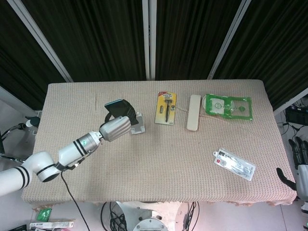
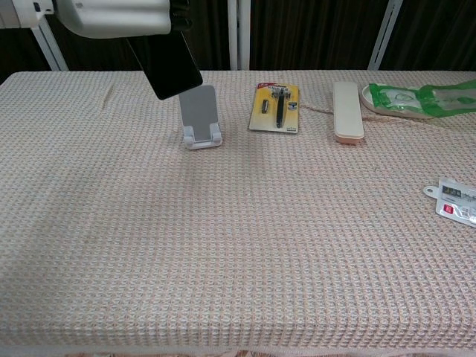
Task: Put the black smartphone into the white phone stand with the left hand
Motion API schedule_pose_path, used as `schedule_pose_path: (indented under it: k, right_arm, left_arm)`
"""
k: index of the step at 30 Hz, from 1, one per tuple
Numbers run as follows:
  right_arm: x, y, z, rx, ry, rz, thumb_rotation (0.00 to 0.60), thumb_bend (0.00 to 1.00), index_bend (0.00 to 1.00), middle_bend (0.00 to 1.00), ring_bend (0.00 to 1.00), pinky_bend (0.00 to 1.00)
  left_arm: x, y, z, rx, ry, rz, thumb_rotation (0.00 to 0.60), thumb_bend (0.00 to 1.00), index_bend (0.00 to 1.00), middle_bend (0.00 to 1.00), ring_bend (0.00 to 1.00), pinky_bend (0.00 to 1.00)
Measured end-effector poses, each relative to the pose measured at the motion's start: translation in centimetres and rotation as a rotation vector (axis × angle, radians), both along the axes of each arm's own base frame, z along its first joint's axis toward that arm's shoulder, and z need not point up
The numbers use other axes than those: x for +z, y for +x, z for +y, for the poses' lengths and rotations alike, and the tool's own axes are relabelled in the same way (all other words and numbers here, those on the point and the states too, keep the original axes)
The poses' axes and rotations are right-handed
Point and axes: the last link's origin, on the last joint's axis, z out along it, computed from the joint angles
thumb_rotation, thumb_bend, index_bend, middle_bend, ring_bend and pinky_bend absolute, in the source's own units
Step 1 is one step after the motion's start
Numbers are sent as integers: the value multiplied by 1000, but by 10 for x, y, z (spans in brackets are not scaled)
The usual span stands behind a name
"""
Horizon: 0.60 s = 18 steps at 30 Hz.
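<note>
From the head view, the left hand [image 1: 117, 128] grips the black smartphone [image 1: 114, 106] in its fingers, held above the worktop [image 1: 159, 159] just left of the white phone stand [image 1: 138, 123]. At the far right edge the right hand [image 1: 299, 161] shows only partly; I cannot tell its fingers' state.

From the chest view, the smartphone [image 2: 171, 67] hangs tilted, its lower corner overlapping the stand's [image 2: 201, 116] top left.
</note>
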Motion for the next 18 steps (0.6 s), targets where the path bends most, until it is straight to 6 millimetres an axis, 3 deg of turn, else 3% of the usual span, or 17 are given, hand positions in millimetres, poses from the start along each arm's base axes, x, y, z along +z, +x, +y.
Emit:
schedule_pose_path:
  k: [7,18]
  right_arm:
    - [3,-4,3,-6,-14,-9,600,176,0,0,0,0]
    - [4,-11,6,-20,-20,-19,600,176,0,0,0,0]
  left_arm:
    - [-23,17,9,-37,-25,58,600,379,642,623,536,457]
    - [-53,21,17,-14,-36,164,600,389,641,615,532,456]
